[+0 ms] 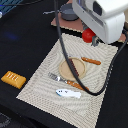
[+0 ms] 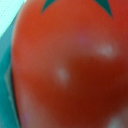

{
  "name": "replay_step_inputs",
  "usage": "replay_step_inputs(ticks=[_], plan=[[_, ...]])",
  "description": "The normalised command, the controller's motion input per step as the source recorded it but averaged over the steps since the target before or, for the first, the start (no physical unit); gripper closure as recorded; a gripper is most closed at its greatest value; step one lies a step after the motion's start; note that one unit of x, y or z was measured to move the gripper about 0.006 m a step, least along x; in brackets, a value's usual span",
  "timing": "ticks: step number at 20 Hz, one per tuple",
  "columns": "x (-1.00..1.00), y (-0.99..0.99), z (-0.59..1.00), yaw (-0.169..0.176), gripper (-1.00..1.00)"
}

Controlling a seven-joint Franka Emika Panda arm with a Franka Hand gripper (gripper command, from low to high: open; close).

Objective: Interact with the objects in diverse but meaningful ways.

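Currently the end effector [image 1: 95,41] sits over the far-right corner of the placemat [image 1: 45,75], directly on the red tomato [image 1: 88,35], which fills the wrist view [image 2: 65,70]; fingers closed on the tomato, sausage [image 1: 91,61] just nearer

black tabletop [image 1: 30,30], beige checked placemat [image 1: 100,100]

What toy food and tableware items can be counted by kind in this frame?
Tomato: 1
Sausage: 1
Bread slab: 1
White-and-blue piece: 1
Plate: 1
Fork: 1
Grey pot: 1
Total: 7

The fingers are closed on the tomato; the wrist view shows only the tomato up close.
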Motion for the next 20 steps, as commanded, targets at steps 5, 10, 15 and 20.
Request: replay_step_inputs(ticks=[5, 10, 15, 20], plan=[[0.32, 0.81, -0.34, 0.109, 1.00], [0.01, 0.94, -0.18, -0.059, 1.00], [0.00, 0.51, -0.17, -0.121, 1.00], [-0.07, 0.00, -0.16, -0.087, 1.00]])
